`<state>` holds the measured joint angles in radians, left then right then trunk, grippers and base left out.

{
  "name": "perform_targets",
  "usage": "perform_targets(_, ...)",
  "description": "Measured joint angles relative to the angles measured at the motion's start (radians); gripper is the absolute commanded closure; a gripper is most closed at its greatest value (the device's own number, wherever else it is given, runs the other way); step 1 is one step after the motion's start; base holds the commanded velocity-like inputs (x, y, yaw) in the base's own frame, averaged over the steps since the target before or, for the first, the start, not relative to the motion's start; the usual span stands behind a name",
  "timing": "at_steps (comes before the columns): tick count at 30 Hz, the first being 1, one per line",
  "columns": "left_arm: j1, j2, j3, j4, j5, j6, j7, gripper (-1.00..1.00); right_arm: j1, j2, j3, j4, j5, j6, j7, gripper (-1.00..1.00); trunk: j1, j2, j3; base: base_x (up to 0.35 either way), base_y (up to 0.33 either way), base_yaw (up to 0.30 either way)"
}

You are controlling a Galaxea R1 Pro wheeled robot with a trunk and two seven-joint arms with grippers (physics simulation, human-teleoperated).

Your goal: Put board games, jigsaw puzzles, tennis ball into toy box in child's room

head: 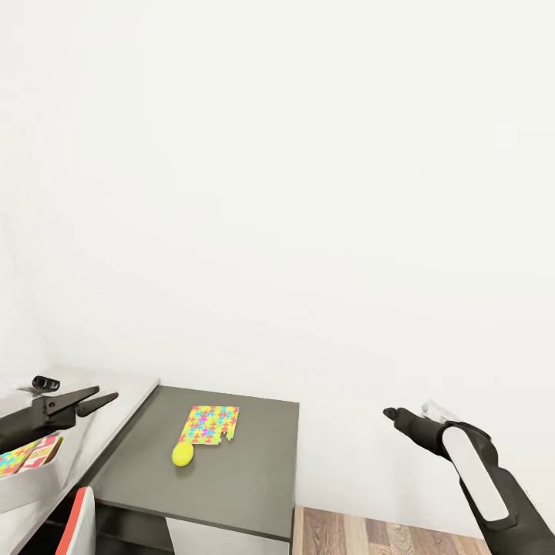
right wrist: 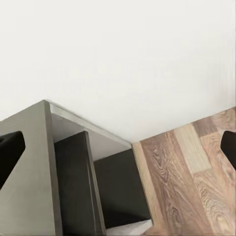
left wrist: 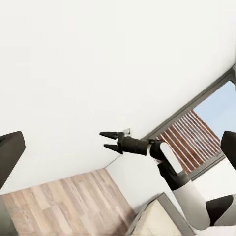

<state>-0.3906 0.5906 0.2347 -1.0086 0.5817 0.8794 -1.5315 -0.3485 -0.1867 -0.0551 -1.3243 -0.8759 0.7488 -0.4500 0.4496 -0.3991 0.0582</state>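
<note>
**Still two toys out on the dark corner**

Largest first: the table (head: 231, 478) carries one jigsaw puzzle (head: 210, 424) and, touching its near edge, the tennis ball (head: 182, 454). The toy box (head: 31, 487), cut off by the frame's edge, already holds colourful flat toys. Left gripper (head: 96, 398) and right gripper (head: 393, 415) hover released, empty.
</note>
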Motion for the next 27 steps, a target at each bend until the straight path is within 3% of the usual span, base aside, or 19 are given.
perform_targets(5, -0.034, -0.032, -0.002, -0.041, -0.05, 0.088, 0.129, -1.0, -0.068, 0.024, 0.1, 0.079, -0.001, 0.005, -0.186, -1.0, 0.0, 0.0, 0.0, 0.0, 0.0, 0.0)
perform_targets(7, -0.048, -0.042, -0.003, -0.052, -0.057, 0.112, 0.174, -1.0, -0.087, 0.032, 0.12, 0.107, -0.001, 0.005, -0.222, -1.0, 0.0, 0.0, 0.0, 0.0, 0.0, 0.0)
perform_targets(12, -0.123, -0.077, -0.005, -0.067, -0.06, 0.148, 0.387, -1.0, -0.119, 0.048, 0.151, 0.16, 0.001, 0.007, -0.276, -1.0, 0.0, 0.0, 0.0, 0.0, 0.0, 0.0)
perform_targets(15, -0.202, -0.129, -0.006, -0.062, -0.057, 0.159, 0.578, -1.0, -0.125, 0.049, 0.157, 0.169, 0.001, 0.01, -0.285, -1.0, 0.0, 0.0, 0.0, 0.0, 0.0, 0.0)
perform_targets(17, -0.231, -0.153, -0.007, -0.054, -0.057, 0.162, 0.657, -1.0, -0.126, 0.05, 0.158, 0.171, 0.001, 0.016, -0.287, -1.0, 0.0, 0.0, 0.0, 0.0, 0.0, 0.0)
perform_targets(18, -0.258, -0.178, -0.007, -0.043, -0.056, 0.163, 0.733, -1.0, -0.127, 0.05, 0.158, 0.172, 0.001, 0.023, -0.287, -1.0, 0.0, 0.0, 0.0, 0.0, 0.0, 0.0)
perform_targets(23, -0.348, -0.258, -0.013, 0.003, -0.056, 0.163, 0.94, -1.0, -0.128, 0.051, 0.159, 0.174, 0.001, 0.036, -0.288, -1.0, 0.0, 0.0, 0.0, 0.0, 0.0, 0.0)
perform_targets(25, -0.38, -0.285, -0.028, 0.029, -0.057, 0.163, 1.003, -1.0, -0.128, 0.051, 0.159, 0.174, 0.001, 0.038, -0.288, -1.0, 0.0, 0.0, 0.0, 0.0, 0.0, 0.0)
perform_targets(27, -0.447, -0.329, -0.091, 0.097, -0.052, 0.164, 1.131, -1.0, -0.128, 0.051, 0.16, 0.174, 0.001, 0.04, -0.288, -1.0, 0.0, 0.0, 0.0, 0.0, 0.0, 0.0)
